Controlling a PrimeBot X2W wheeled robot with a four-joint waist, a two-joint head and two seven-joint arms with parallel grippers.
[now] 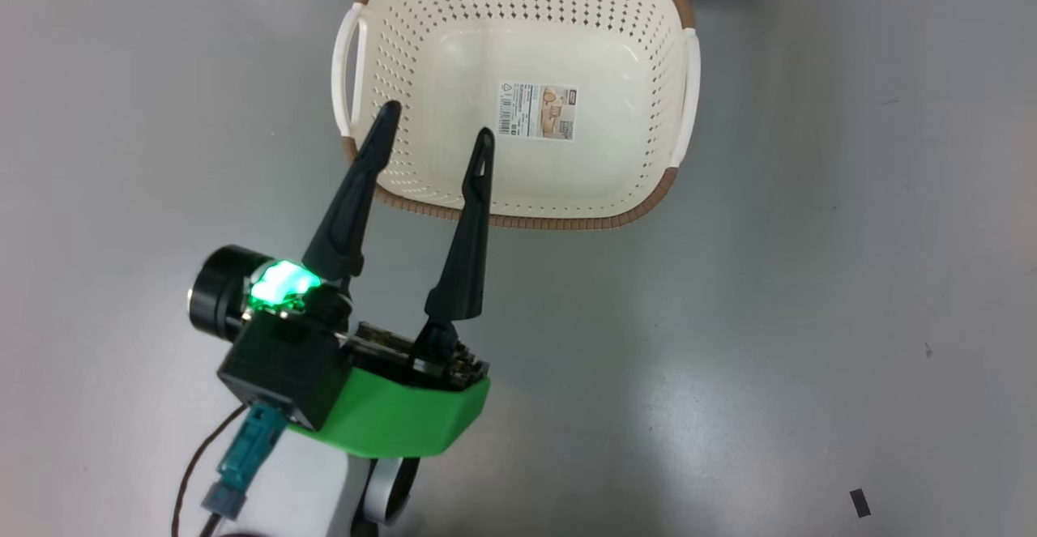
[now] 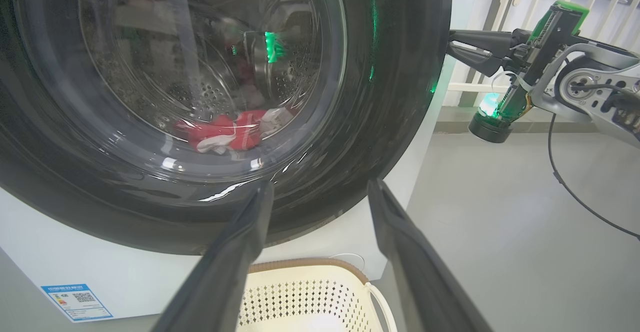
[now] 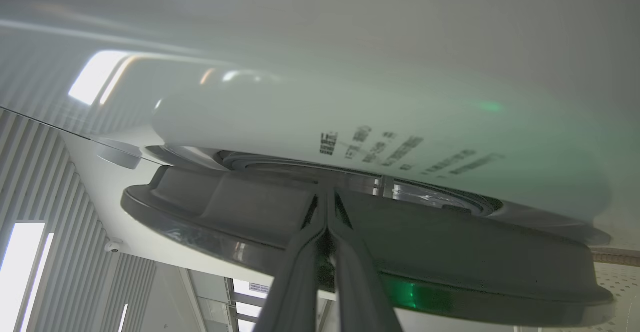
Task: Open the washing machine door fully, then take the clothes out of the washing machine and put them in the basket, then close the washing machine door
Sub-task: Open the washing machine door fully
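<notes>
Grey floor (image 1: 810,318) runs up to the washing machine (image 2: 125,277), with the empty basket (image 1: 518,219) just in front. The door (image 2: 390,96) is partly open, the red clothes (image 2: 225,131) lying in the drum (image 2: 215,91) behind it. Our right hand (image 3: 327,194) has its 2 fingers (image 3: 300,272) pressed together on nothing, tips at the door's edge. Our left hand (image 1: 437,121) hangs open and empty over the basket's near rim. We fear the tips slipping off the glossy rim, or the swinging door striking that left hand.
</notes>
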